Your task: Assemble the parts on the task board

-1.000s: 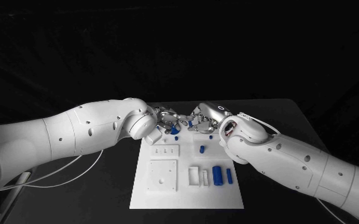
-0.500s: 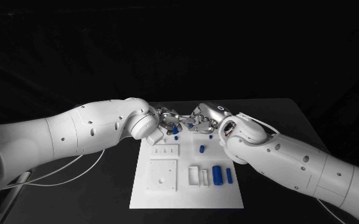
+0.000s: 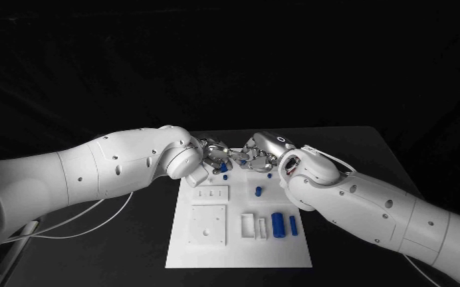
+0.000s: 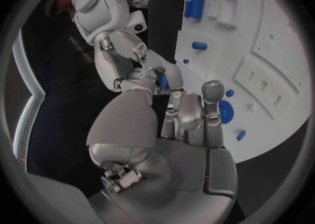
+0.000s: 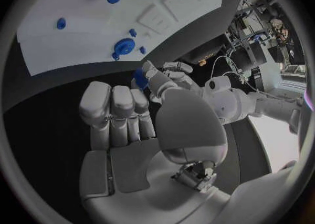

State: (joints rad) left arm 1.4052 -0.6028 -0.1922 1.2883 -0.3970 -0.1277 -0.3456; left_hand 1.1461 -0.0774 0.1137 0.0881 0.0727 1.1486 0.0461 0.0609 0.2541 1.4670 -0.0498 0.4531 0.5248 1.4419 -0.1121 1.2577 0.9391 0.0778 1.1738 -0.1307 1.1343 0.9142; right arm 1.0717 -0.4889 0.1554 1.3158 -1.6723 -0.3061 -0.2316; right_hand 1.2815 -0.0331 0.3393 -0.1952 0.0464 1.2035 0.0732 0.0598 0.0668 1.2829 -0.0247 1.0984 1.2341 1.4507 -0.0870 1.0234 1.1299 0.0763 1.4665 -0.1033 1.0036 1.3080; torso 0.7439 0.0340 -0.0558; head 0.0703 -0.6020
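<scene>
Early on, I judge: both hands meet at the board's [image 3: 240, 247] 12 o'clock edge, left hand [image 3: 213, 151] and right hand [image 3: 257, 156] together pinching one blue part [image 4: 163, 81]; other parts [image 3: 279, 224] lie loose toward 5 o'clock

- One task board [image 3: 240, 247] lies before me, at my twelve o'clock.
- Seven blue parts [image 3: 279, 224] I can count on it.
- My two hands: left hand [image 3: 213, 153], right hand [image 3: 257, 156].
</scene>
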